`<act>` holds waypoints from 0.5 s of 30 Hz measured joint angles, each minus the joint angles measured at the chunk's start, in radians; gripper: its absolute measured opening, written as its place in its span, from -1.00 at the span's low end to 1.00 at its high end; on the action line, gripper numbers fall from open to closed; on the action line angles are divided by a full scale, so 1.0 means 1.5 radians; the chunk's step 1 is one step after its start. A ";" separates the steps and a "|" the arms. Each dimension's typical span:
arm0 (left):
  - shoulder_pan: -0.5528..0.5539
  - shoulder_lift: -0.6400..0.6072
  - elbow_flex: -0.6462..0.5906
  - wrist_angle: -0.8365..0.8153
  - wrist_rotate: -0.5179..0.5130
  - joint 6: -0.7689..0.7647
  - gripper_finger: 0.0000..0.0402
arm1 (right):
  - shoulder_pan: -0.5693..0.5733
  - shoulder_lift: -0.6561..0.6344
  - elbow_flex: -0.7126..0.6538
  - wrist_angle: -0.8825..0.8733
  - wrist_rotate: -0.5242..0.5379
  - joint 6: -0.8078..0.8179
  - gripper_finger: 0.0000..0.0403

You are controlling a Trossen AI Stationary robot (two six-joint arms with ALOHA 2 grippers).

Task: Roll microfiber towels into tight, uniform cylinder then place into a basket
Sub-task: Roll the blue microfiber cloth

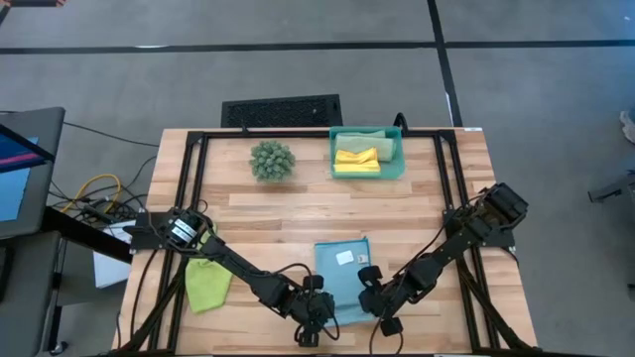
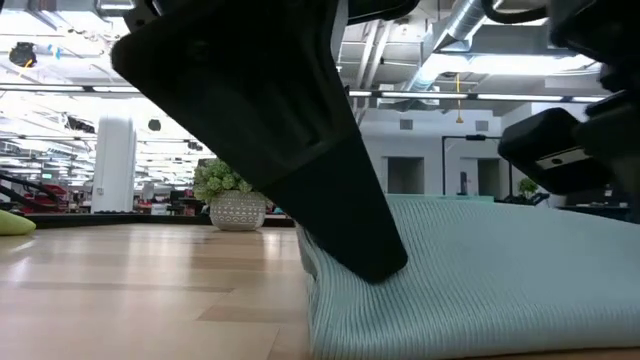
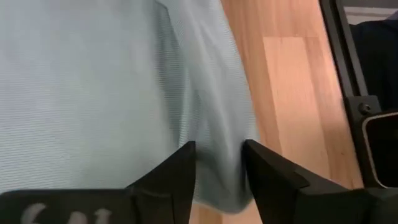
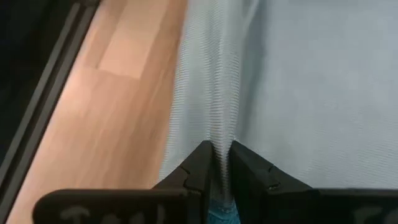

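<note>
We've got both grippers on the light blue towel (image 1: 342, 278), well this side of the basket (image 1: 399, 159): left gripper (image 3: 219, 163) part-open around its edge, right gripper (image 4: 217, 163) pinching a fold.

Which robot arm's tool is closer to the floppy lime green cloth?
Left. The left tool is at the light blue towel's near left corner; the right tool lies farther, across the light blue towel.

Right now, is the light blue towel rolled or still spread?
Spread, not rolled. The light blue towel lies mostly flat on the table; only its near edge is bunched between both grippers' fingers.
</note>
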 joint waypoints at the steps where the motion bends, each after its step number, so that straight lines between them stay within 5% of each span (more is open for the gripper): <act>1: 0.001 0.000 0.000 -0.003 -0.004 0.000 -0.34 | 0.000 -0.004 0.000 -0.002 0.001 0.000 -0.60; 15: -0.010 -0.045 0.000 -0.089 -0.078 -0.011 -0.39 | 0.014 -0.047 0.000 -0.050 0.008 0.067 -0.59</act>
